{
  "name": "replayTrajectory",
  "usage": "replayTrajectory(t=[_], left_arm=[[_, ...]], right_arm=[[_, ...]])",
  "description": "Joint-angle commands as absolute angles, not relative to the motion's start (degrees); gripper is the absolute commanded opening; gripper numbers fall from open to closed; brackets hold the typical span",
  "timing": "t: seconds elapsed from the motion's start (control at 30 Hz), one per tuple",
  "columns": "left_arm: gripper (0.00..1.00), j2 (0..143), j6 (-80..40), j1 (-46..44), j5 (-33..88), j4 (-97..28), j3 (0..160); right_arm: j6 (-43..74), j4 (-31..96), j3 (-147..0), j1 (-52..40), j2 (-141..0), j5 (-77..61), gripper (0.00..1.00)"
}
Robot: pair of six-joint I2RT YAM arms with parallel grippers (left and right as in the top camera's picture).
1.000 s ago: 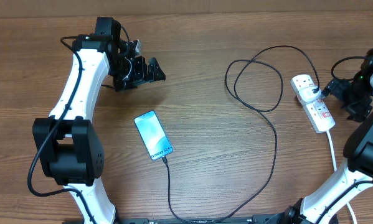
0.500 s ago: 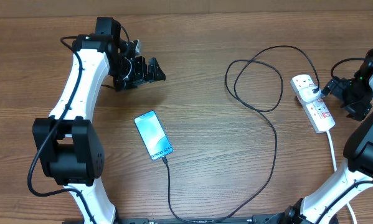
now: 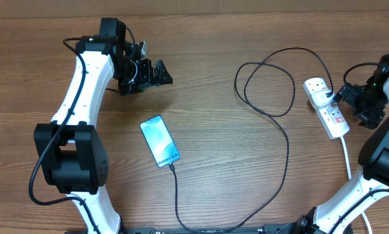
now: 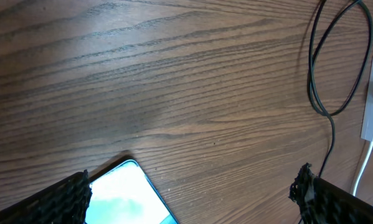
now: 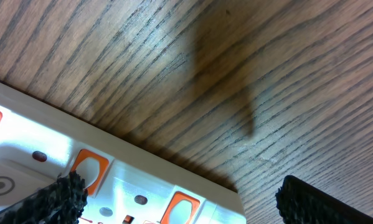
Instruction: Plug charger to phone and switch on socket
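Charger (image 3: 288,146) looks seated in phone (image 3: 160,141); both jaws released; right gripper (image 3: 347,97) at the far-right socket (image 3: 336,118) must press its switch.

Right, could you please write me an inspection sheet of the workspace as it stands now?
Surface: wooden table, bare grain.
Job's things: phone flat, screen up; charger runs from its near end to the socket; switch state cannot be told.
Clutter: nothing seen.
End effectors: left end effector open, hovering beyond the phone; right end effector open, at the socket.
Cables: charger loops once near the socket; thick white cord leads toward the near edge.
Surroundings: nothing seen.
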State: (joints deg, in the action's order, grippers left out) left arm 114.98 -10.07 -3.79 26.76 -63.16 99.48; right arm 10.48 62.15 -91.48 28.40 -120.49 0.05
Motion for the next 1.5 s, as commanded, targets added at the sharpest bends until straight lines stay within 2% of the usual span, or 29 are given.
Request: replayTrajectory(t=[0.0,0.8,1.47], left_arm=[[1.00,113.4,-8.5,-4.2,26.5,-63.2,100.8],[1.00,113.4,-8.5,-4.2,26.6,-63.2,100.8],[0.99,113.4,-8.5,-4.2,26.6,-63.8,100.8]], right_arm=[[10.3,61.5,-90.4,27.7,-119.8,-1.4,1.00],[10.2,61.1,-90.4,27.7,-119.8,-5.3,1.00],[10.0,61.8,-90.6,27.6,-119.8,-2.2,1.00]])
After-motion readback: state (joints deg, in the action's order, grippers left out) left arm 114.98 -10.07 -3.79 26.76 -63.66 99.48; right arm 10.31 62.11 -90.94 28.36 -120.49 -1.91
